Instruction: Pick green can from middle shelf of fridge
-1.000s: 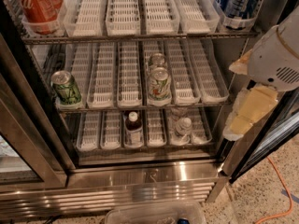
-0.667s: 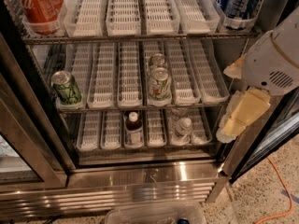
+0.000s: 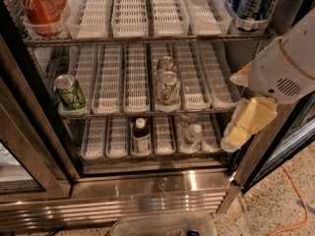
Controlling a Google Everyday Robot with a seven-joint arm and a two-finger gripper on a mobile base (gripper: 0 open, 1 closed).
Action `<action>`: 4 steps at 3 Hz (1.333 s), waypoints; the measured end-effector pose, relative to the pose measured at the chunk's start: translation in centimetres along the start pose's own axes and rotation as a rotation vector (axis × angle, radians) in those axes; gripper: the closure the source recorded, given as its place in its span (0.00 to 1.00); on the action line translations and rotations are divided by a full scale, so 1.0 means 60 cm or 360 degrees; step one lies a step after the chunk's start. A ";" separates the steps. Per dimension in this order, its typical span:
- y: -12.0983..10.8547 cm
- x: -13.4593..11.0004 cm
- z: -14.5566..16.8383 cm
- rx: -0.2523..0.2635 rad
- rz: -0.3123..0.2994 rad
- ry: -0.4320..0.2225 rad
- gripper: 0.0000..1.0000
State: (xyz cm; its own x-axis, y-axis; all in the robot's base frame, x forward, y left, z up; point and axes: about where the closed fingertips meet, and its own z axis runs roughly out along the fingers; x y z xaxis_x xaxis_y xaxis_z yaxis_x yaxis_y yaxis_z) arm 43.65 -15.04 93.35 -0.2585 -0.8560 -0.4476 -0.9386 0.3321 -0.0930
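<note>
The green can is dark green with a silver top. It stands upright at the front of the far-left lane of the middle shelf inside the fridge. My gripper hangs from the white arm at the right side of the fridge opening, at about the height of the lowest tier. It is far to the right of the green can and holds nothing that I can see.
Two paler whitish-green cans stand one behind the other in a middle lane of the same shelf. Red cola cans and blue cans are on the top tier. A dark bottle and water bottles are on the lowest tier. An orange cable lies on the floor.
My arm and gripper have moved left and a little down, closer to the right side of the fridge opening. The cans have not moved.
</note>
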 end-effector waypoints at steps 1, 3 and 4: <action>0.001 -0.001 0.002 -0.0005 0.0004 -0.0009 0.00; 0.041 -0.042 0.042 -0.0033 0.0015 -0.0146 0.00; 0.035 -0.078 0.076 -0.0033 0.0070 -0.0258 0.00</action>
State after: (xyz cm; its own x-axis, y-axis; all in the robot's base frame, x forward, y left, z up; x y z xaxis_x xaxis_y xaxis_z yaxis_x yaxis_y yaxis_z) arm 43.93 -8.56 91.20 -0.2611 -0.7652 -0.5884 -0.9321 0.3584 -0.0524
